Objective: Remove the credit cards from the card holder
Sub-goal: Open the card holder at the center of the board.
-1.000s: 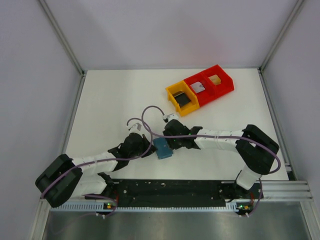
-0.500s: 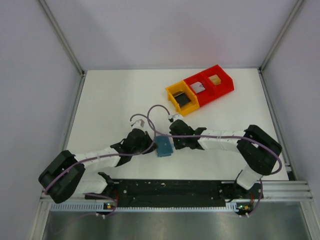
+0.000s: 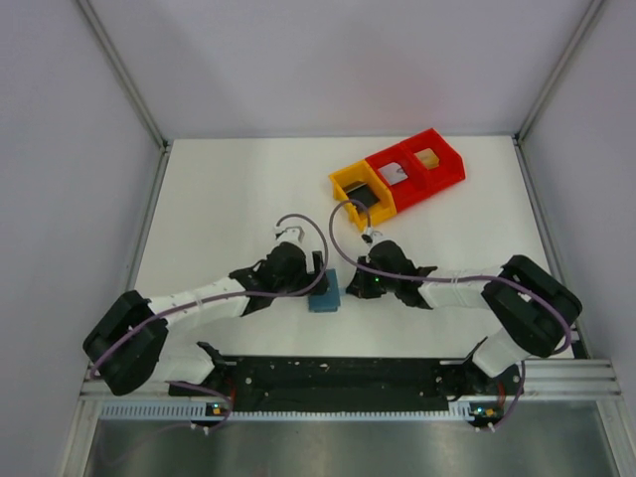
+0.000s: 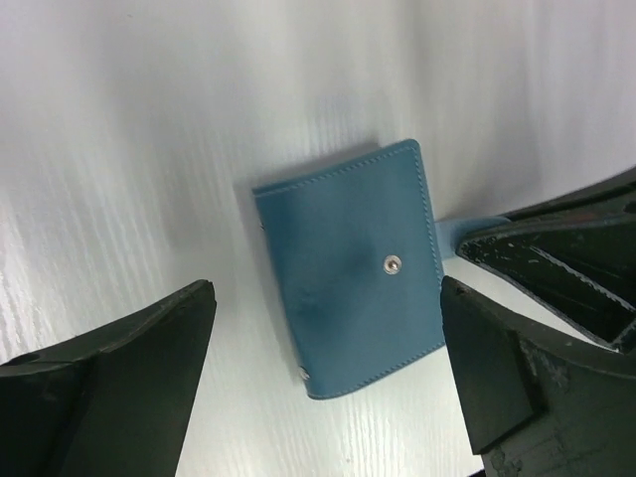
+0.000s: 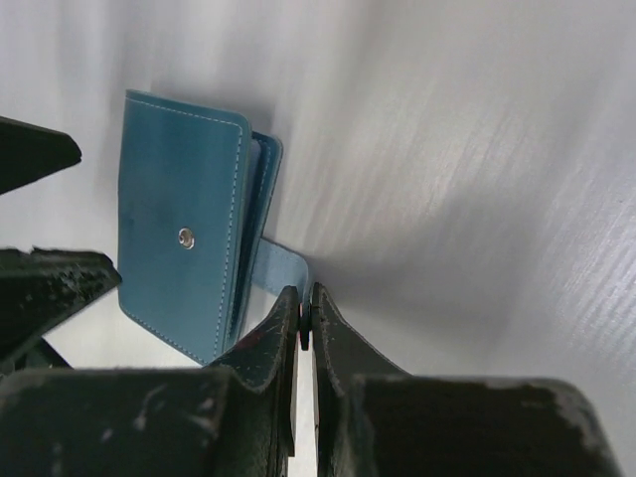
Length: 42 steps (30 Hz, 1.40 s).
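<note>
The small flat teal-blue folding card holder [image 3: 324, 295] lay closed on the white table [image 3: 219, 199], its stitched face up with a small round metal snap [image 4: 393, 263] near one long edge.

The left arm stretched low across the table from the holder's near-left, its wrist bent so the left gripper [image 4: 326, 293] hung directly over the holder. Its black fingers [image 4: 149, 338] stood spread wide, one off each side of the holder, touching nothing and holding nothing.

The right arm reached in from the holder's right, forearm almost level with the table. The right gripper [image 5: 306, 303] sat at the holder's right edge with its jaws pressed together. They were pinched on the end of the paler blue tab [image 5: 281, 266] that stuck out from the holder's side.

Well beyond the holder, to its far right, stood a yellow plastic bin [image 3: 343, 184] and two red plastic bins [image 3: 452, 169] in a slanted row. A dark card [image 3: 365, 198] lay in the yellow one. A pale grey card [image 3: 395, 175] lay in the nearer red one, and a tan-yellow card [image 3: 428, 157] in the farther.
</note>
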Each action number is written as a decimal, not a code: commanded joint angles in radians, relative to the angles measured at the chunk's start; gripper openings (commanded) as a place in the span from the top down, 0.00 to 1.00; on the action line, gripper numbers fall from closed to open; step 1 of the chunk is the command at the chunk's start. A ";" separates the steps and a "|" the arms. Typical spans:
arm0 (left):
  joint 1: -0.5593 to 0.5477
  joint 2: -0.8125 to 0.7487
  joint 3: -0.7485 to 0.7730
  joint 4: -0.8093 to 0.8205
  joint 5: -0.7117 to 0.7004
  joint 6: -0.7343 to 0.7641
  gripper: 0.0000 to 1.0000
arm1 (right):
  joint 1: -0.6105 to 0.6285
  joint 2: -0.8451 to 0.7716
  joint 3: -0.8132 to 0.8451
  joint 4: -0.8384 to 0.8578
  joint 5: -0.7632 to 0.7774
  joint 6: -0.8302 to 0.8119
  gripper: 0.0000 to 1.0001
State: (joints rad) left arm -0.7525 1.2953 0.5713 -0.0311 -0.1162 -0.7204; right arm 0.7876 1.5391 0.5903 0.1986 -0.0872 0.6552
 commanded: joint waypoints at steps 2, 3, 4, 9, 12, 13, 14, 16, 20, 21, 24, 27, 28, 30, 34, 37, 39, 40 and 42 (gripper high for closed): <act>-0.114 0.036 0.140 -0.159 -0.152 0.035 0.02 | -0.013 -0.025 -0.038 0.174 -0.066 0.060 1.00; -0.125 0.062 0.171 -0.197 -0.183 0.032 0.02 | -0.013 -0.022 -0.038 0.177 -0.068 0.061 1.00; -0.136 0.090 0.197 -0.231 -0.206 0.023 0.02 | -0.014 -0.023 -0.040 0.180 -0.069 0.060 1.00; -0.200 0.197 0.304 -0.325 -0.296 0.032 0.02 | -0.014 -0.025 -0.047 0.186 -0.069 0.064 1.00; -0.235 0.248 0.347 -0.368 -0.356 0.027 0.02 | -0.014 -0.025 -0.049 0.191 -0.068 0.064 1.00; -0.241 0.260 0.360 -0.384 -0.378 0.021 0.02 | -0.014 -0.025 -0.050 0.190 -0.068 0.064 1.00; -0.246 0.274 0.369 -0.397 -0.390 0.021 0.02 | -0.014 -0.027 -0.050 0.193 -0.068 0.064 1.00; -0.252 0.298 0.387 -0.417 -0.414 0.018 0.02 | -0.014 -0.025 -0.052 0.193 -0.066 0.064 1.00; -0.255 0.337 0.410 -0.438 -0.430 0.021 0.02 | -0.014 -0.025 -0.053 0.182 -0.056 0.070 1.00; -0.255 0.346 0.414 -0.438 -0.428 0.022 0.02 | -0.014 -0.024 -0.052 0.170 -0.049 0.070 1.00; -0.255 0.367 0.427 -0.441 -0.430 0.024 0.02 | -0.014 -0.020 -0.049 0.156 -0.039 0.073 1.00; -0.255 0.374 0.437 -0.432 -0.407 0.029 0.02 | -0.016 -0.017 -0.050 0.148 -0.036 0.073 1.00; -0.255 0.371 0.437 -0.420 -0.393 0.029 0.02 | -0.016 -0.017 -0.050 0.148 -0.034 0.075 1.00; -0.255 0.365 0.437 -0.406 -0.373 0.032 0.02 | -0.017 -0.016 -0.050 0.144 -0.032 0.078 1.00; -0.255 0.377 0.441 -0.403 -0.376 0.035 0.02 | -0.021 -0.016 -0.050 0.140 -0.032 0.078 1.00; -0.255 0.397 0.449 -0.421 -0.387 0.036 0.02 | -0.024 -0.016 -0.052 0.137 -0.031 0.081 1.00; -0.255 0.409 0.455 -0.435 -0.399 0.036 0.02 | -0.024 -0.016 -0.052 0.136 -0.031 0.081 1.00; -0.255 0.418 0.460 -0.443 -0.407 0.035 0.02 | -0.024 -0.017 -0.050 0.136 -0.029 0.083 1.00; -0.255 0.426 0.467 -0.461 -0.422 0.039 0.02 | -0.025 -0.016 -0.050 0.133 -0.029 0.083 1.00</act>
State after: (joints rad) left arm -1.0042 1.7000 0.9947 -0.4541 -0.4919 -0.6987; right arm 0.7712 1.5391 0.5365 0.3244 -0.1295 0.7403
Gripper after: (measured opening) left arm 0.982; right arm 0.030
